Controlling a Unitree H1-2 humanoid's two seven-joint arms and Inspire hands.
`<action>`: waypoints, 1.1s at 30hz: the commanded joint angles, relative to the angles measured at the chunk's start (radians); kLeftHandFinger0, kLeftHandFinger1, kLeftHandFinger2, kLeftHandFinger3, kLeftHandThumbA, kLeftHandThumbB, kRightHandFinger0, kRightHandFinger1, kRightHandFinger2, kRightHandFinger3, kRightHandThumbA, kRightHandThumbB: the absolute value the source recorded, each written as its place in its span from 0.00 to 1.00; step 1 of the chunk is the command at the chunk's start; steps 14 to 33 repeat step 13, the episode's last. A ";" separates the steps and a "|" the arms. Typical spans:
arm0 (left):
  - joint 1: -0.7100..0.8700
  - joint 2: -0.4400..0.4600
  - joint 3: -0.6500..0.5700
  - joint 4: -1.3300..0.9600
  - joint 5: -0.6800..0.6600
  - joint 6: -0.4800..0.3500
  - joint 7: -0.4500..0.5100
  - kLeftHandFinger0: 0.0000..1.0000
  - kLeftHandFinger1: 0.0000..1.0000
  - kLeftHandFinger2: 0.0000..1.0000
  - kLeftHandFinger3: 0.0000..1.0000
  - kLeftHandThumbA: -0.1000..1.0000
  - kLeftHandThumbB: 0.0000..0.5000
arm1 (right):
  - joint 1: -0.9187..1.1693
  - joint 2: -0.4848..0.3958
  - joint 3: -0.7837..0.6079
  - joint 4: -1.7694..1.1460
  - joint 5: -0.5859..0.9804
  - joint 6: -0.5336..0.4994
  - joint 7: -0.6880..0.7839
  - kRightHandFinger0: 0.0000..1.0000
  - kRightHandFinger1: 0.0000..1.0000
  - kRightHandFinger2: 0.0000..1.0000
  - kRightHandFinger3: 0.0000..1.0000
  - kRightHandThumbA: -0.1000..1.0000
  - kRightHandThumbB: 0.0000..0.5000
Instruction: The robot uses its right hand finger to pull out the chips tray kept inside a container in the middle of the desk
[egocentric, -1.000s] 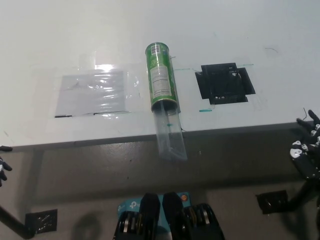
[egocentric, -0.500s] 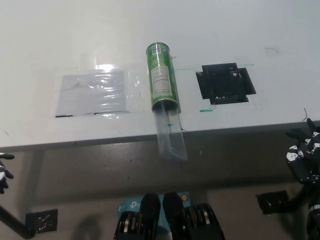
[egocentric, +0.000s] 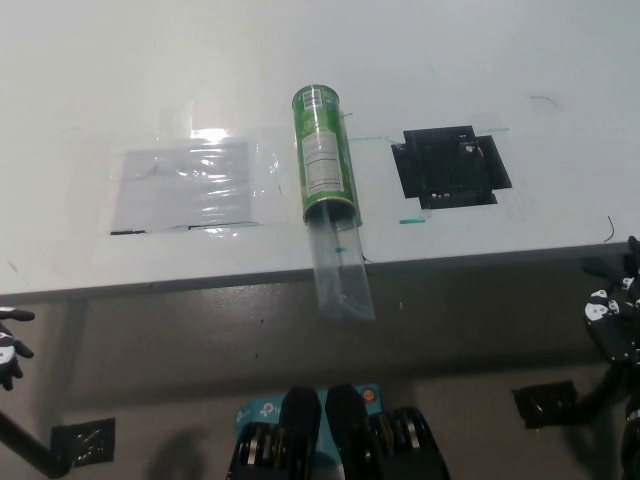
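A green chips container (egocentric: 322, 152) lies on the white desk (egocentric: 300, 50), its clear tray (egocentric: 340, 270) overhanging the edge above dark floor. Right hand (egocentric: 615, 320) spread, empty; left hand's (egocentric: 8, 340) state unclear.

White desk (egocentric: 150, 60) with green container (egocentric: 322, 150)

I counted one green cylindrical chips container (egocentric: 323, 152) lying on my white desk (egocentric: 150, 70), one clear plastic tray (egocentric: 340, 268) sticking out of it, one shiny transparent film sheet (egocentric: 185, 185), one black square taped patch (egocentric: 450, 166), and my two hands
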 joint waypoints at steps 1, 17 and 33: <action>0.001 0.005 0.012 -0.017 0.000 -0.029 0.019 0.21 0.24 0.31 0.51 0.09 0.00 | -0.012 -0.016 0.008 -0.034 0.009 0.011 -0.022 0.00 0.04 0.63 1.00 0.00 0.36; -0.006 0.003 0.013 -0.016 0.000 -0.028 0.018 0.19 0.23 0.31 0.51 0.07 0.00 | -0.014 -0.021 0.009 -0.045 0.026 0.026 -0.027 0.00 0.04 0.64 1.00 0.00 0.34; -0.006 0.003 0.013 -0.016 0.000 -0.028 0.018 0.19 0.23 0.31 0.51 0.07 0.00 | -0.014 -0.021 0.009 -0.045 0.026 0.026 -0.027 0.00 0.04 0.64 1.00 0.00 0.34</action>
